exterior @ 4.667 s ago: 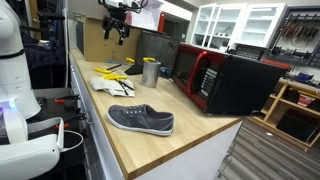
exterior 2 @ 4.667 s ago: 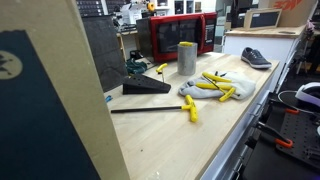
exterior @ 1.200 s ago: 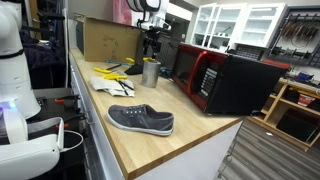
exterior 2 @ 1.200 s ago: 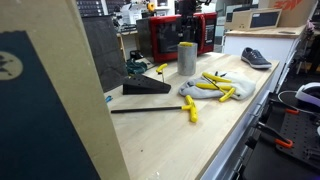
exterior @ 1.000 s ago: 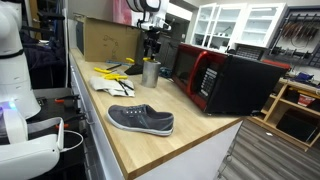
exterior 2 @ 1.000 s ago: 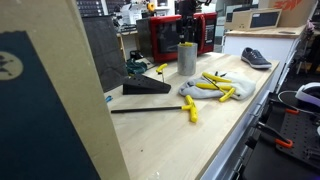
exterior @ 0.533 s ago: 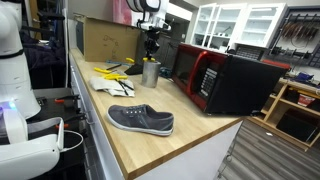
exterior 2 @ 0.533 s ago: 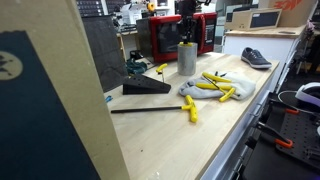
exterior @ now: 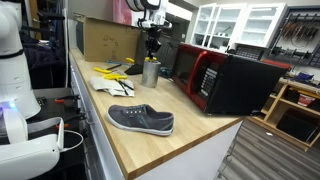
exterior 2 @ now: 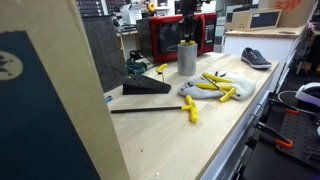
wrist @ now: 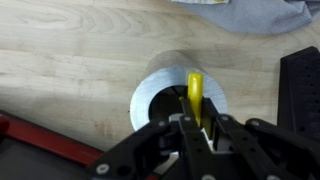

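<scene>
The jaws are drawn together on a yellow-handled tool. Its upper end is pinched between the fingertips of the gripper, and its lower end reaches down inside the metal cup. The arm comes in from above with the wrist pointing straight down, so the gripper hangs vertically right over the cup's mouth. An exterior view shows the gripper the same way. The cup stands upright on the wooden worktop, and the clamped tool is the 1 thing that shows inside it. The gripper body hides part of the interior.

In the wrist view, a grey cloth lies at 1 o'clock from the cup, a black wedge at 3 o'clock and the edge of the red microwave at 8 o'clock. None of them touches the cup.

In an exterior view the cup stands just in front of the microwave. The cloth lies at 5 o'clock from it and carries several more yellow-handled tools. The wedge sits at 8 o'clock. A grey shoe lies well apart from the cup, and a cardboard box stands behind at 2 o'clock.
</scene>
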Robot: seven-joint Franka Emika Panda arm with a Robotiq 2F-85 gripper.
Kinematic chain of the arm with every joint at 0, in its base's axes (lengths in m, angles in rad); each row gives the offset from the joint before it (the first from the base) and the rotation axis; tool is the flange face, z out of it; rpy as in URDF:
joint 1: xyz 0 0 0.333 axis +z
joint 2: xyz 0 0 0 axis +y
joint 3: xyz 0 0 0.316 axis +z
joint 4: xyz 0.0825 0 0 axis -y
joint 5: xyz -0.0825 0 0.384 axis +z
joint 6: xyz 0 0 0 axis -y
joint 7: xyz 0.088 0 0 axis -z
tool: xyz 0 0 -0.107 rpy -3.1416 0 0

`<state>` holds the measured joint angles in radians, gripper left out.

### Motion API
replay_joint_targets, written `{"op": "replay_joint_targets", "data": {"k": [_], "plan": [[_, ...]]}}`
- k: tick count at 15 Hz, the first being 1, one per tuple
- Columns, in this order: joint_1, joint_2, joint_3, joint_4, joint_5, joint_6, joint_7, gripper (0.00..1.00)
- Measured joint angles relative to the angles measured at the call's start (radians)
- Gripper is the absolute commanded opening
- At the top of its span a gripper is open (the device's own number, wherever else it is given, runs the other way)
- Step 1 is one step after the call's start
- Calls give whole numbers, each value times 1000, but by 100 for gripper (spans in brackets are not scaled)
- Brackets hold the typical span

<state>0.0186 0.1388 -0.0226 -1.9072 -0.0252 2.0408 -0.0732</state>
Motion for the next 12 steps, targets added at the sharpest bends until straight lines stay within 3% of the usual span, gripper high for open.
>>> {"op": "replay_joint_targets", "data": {"k": [7,12], "plan": [[-15,-113,0,-1,-22,14,-60,4],[-18,-195,0,-1,99,15,-62,4]]}}
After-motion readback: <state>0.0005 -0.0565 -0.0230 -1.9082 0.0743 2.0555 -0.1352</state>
